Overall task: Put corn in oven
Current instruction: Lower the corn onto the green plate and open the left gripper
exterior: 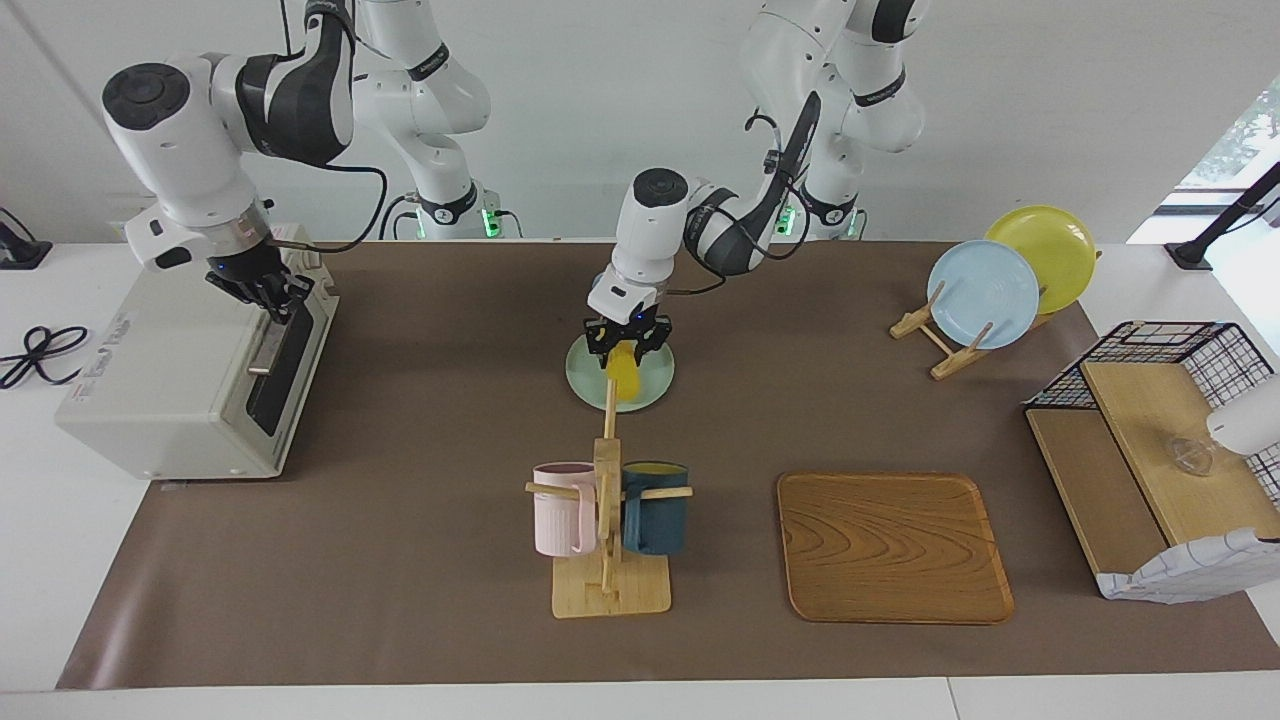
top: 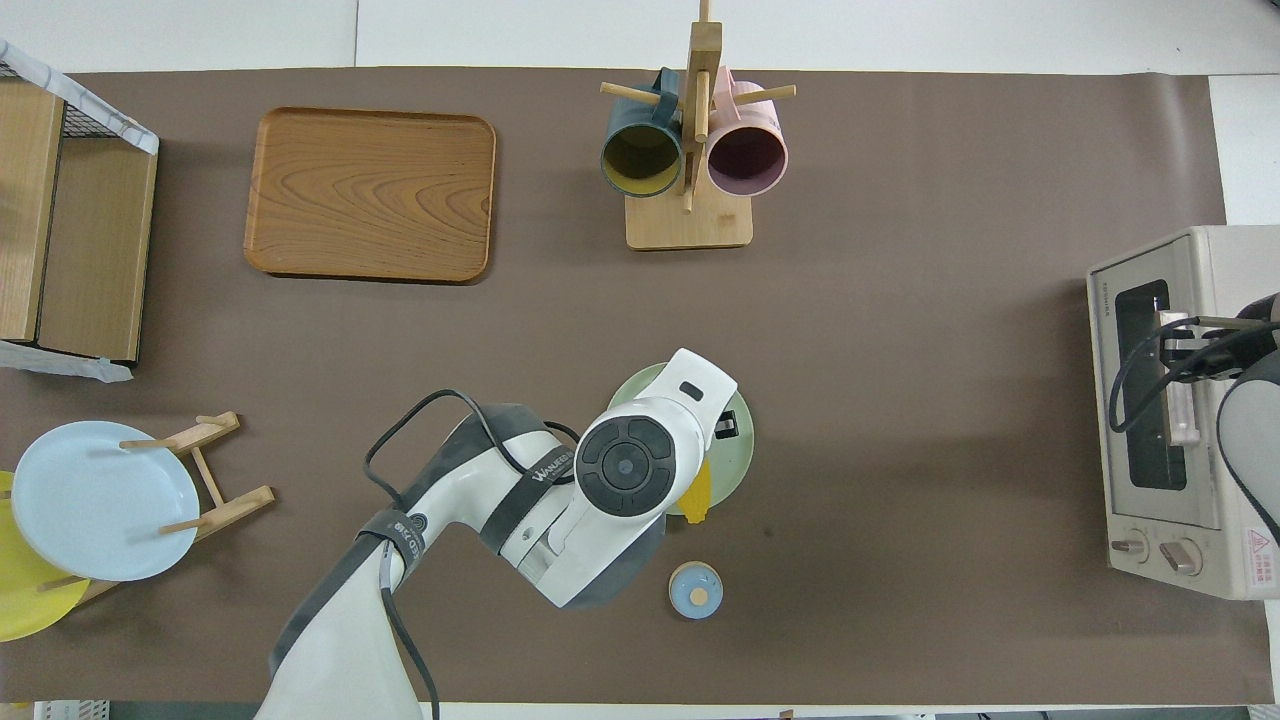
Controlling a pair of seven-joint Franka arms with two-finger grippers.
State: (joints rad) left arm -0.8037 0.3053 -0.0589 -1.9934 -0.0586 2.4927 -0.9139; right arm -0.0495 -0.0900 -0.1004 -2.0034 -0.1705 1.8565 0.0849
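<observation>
step in hand, by my judgement: the setting-down of the corn (exterior: 622, 374) on the green plate, with the oven door not yet opened.

left tool (exterior: 627, 340) is down over the pale green plate (exterior: 655, 398), which sits near the middle of the counter (exterior: 420, 560), somewhat toward the robots' edge. its fingers appear clamped on the upper end of the corn; the cob hangs or leans below them, tip toward the plate. whether the tip touches the plate cannot be told. in the overhead view the wrist hides most of the cob, and only a yellow end shows at the plate's rim (top: 696, 492).

right tool (exterior: 272, 292) is at the oven (exterior: 180, 390), which stands at the right arm's end of the counter near the robots' edge. it is at the top of the closed dark glass door, at the bar handle (exterior: 266, 347). whether its fingers are apart or gripping the bar cannot be told.

next move, as judged: the left tool opens and leaves the corn on the plate; the door needs pulling down by the handle to expose the rack, then the corn carried across toward the right arm's end and set inside. the cob is well apart from the oven, so a long carry or a hand-over is called for.

noted also: a small blue round object (top: 695, 589) lies on the counter just beside the plate, toward the robots' edge.
</observation>
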